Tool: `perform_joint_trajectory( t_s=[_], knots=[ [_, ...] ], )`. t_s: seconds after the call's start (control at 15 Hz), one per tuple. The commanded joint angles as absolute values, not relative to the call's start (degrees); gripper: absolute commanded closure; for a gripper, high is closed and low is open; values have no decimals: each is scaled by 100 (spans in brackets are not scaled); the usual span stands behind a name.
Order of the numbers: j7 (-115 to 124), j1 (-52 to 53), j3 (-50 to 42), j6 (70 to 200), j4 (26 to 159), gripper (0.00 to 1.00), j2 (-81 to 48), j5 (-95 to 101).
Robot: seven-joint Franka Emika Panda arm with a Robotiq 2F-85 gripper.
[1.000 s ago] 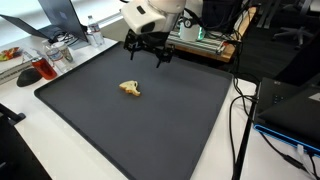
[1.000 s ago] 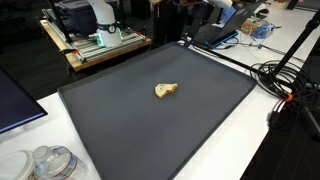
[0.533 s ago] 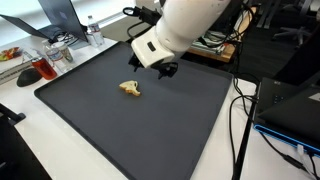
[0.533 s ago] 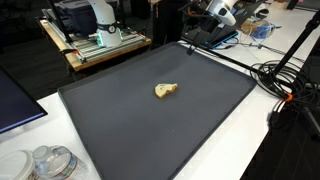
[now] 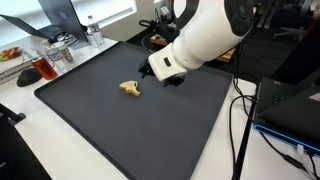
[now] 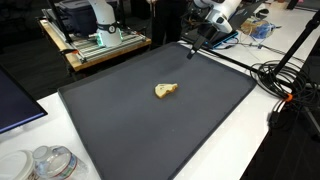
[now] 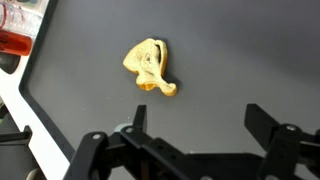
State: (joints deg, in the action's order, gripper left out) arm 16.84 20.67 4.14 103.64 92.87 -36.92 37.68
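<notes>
My jaws are spread wide with nothing between them; in the wrist view the gripper [image 7: 196, 116] hangs over bare mat, its two black fingers [image 7: 137, 118] well apart. Ahead of it, more in line with the finger on the picture's left than with the gap, lies the small yellowish-tan crumpled lump [image 7: 150, 66], untouched.

A second ago I had the gripper [image 5: 170, 78] back at the far edge of the mat. It has since come out over the mat and now hangs near the lump [image 5: 130, 89], with the white arm filling much more of that exterior view. The lump [image 6: 166, 90] has not shifted.

The dark grey mat [image 5: 120, 135] covers most of a white table [image 5: 40, 150]. A cup of red liquid [image 5: 45, 68] stands beyond one corner, clear plastic tubs [image 6: 50, 162] beside another, and a wooden cart [image 6: 100, 45] behind.

From the wrist, the lump's long axis runs roughly top to bottom, slightly tilted. Its broad end points away from me and its narrow stub back toward the lower right.
</notes>
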Motion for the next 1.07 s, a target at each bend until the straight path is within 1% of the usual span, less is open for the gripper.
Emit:
perform_joint_trajectory(
  t_s=[0.0, 0.53, 1.0],
  knots=[
    [2226, 1986, 357, 11018, 10149, 0, -3222, 3872],
    [3340, 1682, -17, 12942, 12231, 0, -2023, 4172],
    [3954, 1222, -199, 14482, 13521, 0, -1141, 4969]
  ],
)
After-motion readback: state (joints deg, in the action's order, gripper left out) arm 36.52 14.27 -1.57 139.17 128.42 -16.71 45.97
